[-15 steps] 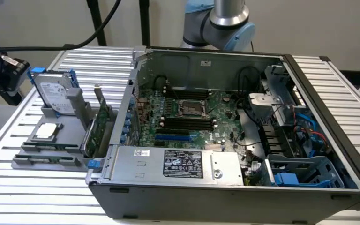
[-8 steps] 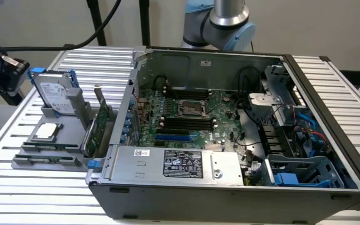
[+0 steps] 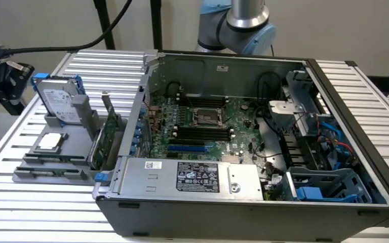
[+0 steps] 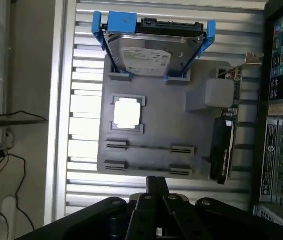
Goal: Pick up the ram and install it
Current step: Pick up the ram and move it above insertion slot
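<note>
My gripper (image 4: 157, 186) hangs high above the grey parts holder (image 4: 151, 112), near its edge with the two narrow slot rows (image 4: 149, 148). The black fingers meet at one tip and look shut, with nothing between them. Those slot rows show only thin lines, which are the ram sticks seen edge-on. In the exterior view the open computer case holds the motherboard (image 3: 201, 121), whose black memory slots (image 3: 201, 133) lie near its middle. A black end part of the arm (image 3: 5, 81) sits at the exterior view's left edge.
The holder also carries a hard drive in a blue frame (image 4: 154, 52), a square silver processor (image 4: 128, 112) and an upright expansion card (image 4: 224, 145). The case's power supply (image 3: 188, 177) and drive cage (image 3: 329, 185) line its near side. A slatted metal table (image 3: 46, 207) lies underneath.
</note>
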{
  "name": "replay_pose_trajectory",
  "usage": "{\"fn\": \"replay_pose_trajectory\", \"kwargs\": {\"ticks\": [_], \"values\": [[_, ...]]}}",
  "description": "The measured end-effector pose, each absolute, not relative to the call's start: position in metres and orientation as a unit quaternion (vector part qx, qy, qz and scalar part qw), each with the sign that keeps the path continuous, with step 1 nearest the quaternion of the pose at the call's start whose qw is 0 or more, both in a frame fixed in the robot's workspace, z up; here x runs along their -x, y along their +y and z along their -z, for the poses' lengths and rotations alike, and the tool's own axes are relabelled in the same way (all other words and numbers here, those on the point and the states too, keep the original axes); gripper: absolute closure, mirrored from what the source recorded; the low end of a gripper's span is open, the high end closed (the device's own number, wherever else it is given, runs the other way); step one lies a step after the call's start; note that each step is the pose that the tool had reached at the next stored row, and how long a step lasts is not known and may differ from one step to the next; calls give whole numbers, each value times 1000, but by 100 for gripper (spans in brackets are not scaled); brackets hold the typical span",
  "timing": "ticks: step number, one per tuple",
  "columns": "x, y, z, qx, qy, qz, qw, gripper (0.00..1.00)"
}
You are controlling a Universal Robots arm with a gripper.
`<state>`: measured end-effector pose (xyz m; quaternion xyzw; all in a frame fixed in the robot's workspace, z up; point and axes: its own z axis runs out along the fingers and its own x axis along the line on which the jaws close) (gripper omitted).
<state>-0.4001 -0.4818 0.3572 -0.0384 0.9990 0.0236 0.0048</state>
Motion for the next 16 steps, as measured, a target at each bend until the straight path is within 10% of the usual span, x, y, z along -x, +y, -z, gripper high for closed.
{"fn": "replay_pose_trajectory", "kwargs": {"ticks": [16], "values": [[400,-482,-347,183,983,-24,0,100]]}}
